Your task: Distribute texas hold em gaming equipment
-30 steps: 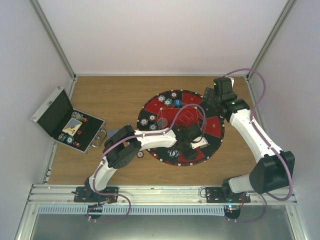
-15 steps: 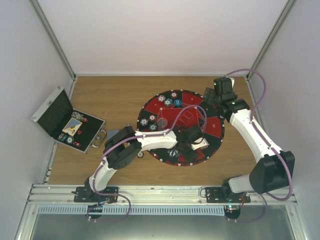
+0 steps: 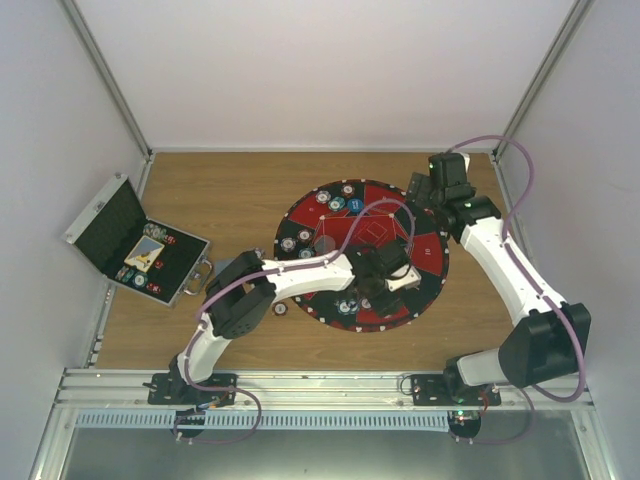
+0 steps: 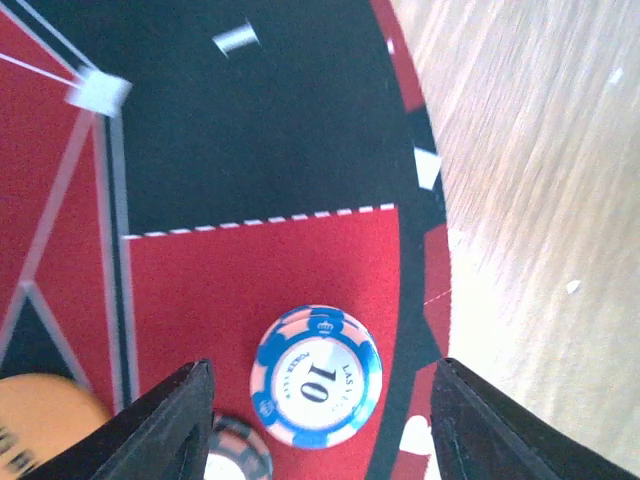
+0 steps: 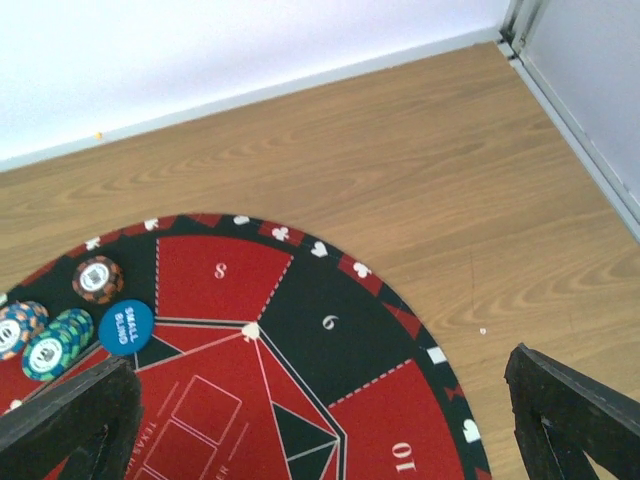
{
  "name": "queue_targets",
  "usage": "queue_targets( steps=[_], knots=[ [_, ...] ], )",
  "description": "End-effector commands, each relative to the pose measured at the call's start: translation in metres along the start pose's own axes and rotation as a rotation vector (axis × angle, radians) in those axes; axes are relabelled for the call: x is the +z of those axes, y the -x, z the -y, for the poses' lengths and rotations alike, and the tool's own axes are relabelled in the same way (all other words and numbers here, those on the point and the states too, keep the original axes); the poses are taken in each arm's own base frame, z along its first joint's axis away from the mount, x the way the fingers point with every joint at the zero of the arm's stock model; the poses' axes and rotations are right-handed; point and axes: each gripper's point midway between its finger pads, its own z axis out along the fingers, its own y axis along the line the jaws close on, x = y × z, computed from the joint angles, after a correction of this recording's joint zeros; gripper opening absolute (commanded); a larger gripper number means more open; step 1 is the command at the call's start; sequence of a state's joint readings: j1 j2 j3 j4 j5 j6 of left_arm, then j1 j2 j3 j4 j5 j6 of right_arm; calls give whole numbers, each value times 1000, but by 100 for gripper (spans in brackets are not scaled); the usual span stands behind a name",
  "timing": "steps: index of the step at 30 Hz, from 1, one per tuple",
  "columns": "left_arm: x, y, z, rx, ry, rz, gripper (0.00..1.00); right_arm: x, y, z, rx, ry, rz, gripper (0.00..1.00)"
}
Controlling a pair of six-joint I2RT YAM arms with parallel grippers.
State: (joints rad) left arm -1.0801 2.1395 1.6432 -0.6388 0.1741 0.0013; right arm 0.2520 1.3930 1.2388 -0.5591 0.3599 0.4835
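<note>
Blue-and-white 10 chip (image 4: 317,376) lay flat on a red sector of the mat (image 4: 250,130). It sat between the left gripper (image 4: 322,405) jaws, which were apart and not touching it. Right gripper (image 5: 320,390) jaws were spread wide and empty, over the mat's far edge.

Progress, my guess: midway. Several chips (image 5: 45,340) and the small-blind disc (image 5: 126,327) were on the mat; the case (image 3: 108,225) held more pieces (image 3: 148,255).

Those were too small to sort. Orange disc (image 4: 35,425) was cut off, and 1 dark chip (image 4: 238,458) was part-hidden.
</note>
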Motion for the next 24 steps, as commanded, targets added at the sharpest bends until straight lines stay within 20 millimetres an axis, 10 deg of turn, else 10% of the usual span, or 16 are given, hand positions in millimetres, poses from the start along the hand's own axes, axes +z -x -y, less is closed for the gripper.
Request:
queue_targets(
  steps=[1,12,17,24],
  knots=[
    [-76,48,-16,-92,29,188,63,-22,37,-1,21,24,95,100],
    [-186,21,-135,-421,312,379,88,-50,74,-21,4,163,229,100],
    [-218,-38,-186,-651,473,361,95,-35,58,-44,-70,259,161,99],
    [-224,-149,-209,-988,545,255,99,1,9,-71,-195,358,-34,100]
  ],
)
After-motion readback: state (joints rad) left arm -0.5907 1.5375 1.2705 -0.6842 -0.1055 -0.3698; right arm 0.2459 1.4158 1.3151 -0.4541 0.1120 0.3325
